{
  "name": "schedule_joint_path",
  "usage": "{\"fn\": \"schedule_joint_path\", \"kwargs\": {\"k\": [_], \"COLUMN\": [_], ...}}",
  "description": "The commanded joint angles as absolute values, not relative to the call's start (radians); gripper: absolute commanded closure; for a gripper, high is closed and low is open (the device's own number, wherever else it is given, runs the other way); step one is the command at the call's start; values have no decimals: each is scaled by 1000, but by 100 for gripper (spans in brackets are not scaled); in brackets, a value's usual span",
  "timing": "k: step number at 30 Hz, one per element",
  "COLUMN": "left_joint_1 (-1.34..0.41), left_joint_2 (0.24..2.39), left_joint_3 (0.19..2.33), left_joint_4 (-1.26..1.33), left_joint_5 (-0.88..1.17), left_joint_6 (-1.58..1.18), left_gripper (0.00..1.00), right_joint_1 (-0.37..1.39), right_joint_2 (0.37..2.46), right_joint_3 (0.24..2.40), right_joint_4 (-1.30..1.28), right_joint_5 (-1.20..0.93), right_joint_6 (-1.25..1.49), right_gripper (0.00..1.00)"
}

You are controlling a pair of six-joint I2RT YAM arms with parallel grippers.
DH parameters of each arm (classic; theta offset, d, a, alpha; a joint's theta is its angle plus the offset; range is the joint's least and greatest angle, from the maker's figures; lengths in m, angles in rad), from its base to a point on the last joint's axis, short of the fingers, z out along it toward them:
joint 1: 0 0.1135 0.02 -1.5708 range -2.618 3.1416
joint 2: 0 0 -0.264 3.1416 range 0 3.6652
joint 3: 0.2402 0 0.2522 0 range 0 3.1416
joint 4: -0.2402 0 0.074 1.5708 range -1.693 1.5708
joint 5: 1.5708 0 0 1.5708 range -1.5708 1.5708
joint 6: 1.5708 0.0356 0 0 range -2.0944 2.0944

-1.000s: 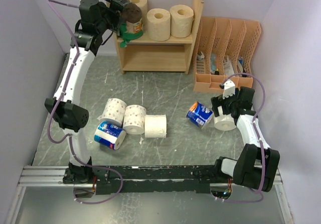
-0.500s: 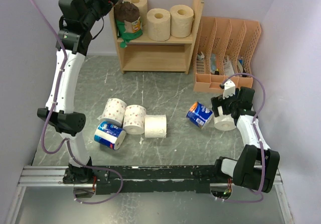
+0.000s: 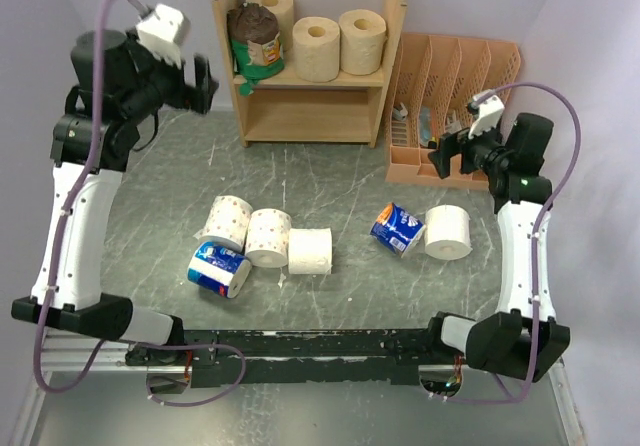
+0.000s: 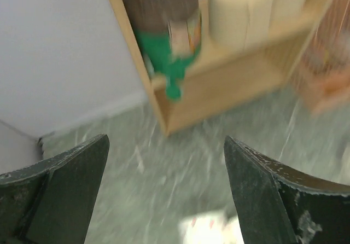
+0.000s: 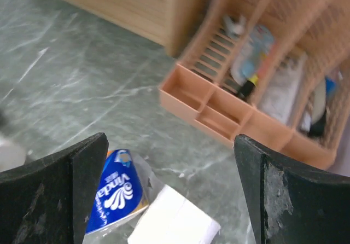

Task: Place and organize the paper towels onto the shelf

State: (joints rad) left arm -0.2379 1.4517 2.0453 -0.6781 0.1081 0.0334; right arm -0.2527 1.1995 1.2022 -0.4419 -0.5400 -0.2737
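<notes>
The wooden shelf [image 3: 312, 126] holds a green-and-brown roll [image 3: 262, 41] and three tan rolls [image 3: 316, 48] on its upper tier. On the table lie a dotted white roll [image 3: 228, 221], two white rolls [image 3: 268, 238], a blue roll [image 3: 220, 269], another blue roll [image 3: 397, 229] and a white roll [image 3: 448, 232]. My left gripper [image 3: 205, 81] is open and empty, left of the shelf; its view shows the green-and-brown roll [image 4: 167, 25]. My right gripper [image 3: 440, 156] is open and empty, above the blue roll [image 5: 115, 192] and white roll [image 5: 175, 225].
A peach-orange slotted file organizer [image 3: 455, 96] with small items stands right of the shelf, close to my right gripper; it also shows in the right wrist view [image 5: 262, 91]. Walls close in the left, back and right sides. The shelf's lower tier [image 3: 310, 111] holds nothing.
My left arm has drawn back from the shelf to the left, leaving the green-and-brown roll on the upper tier. My right arm has lifted off the white roll toward the organizer.
</notes>
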Motion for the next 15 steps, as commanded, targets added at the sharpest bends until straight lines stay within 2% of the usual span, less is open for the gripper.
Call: {"fn": "schedule_joint_path", "kwargs": {"k": [1,4,5,9,15], "left_joint_1": [-190,-189,-187,-174,-158], "left_joint_2": [1379,1290,1254,1146,1084], "left_joint_3": [1828,1619,1549,1343,1206], "left_joint_4": [-944,-994,-975,-894,-840], "left_joint_5": [359,400,383,335,253], "left_joint_6": [460,546,545,495,431], "left_gripper": [5,10,10,9,9], "right_joint_1": [-112,171,220,259,261], "right_joint_2": [1224,1259,1277,1340,1416], "right_joint_3": [1339,1367,1368,1344,1256], "right_joint_4": [-790,-847,-874,-904,-915], "right_joint_5": [-781,-481,-457,-628,-853], "right_joint_6": [-534,-673,-694,-637,-443], "right_gripper": [1,2,2,3,25]}}
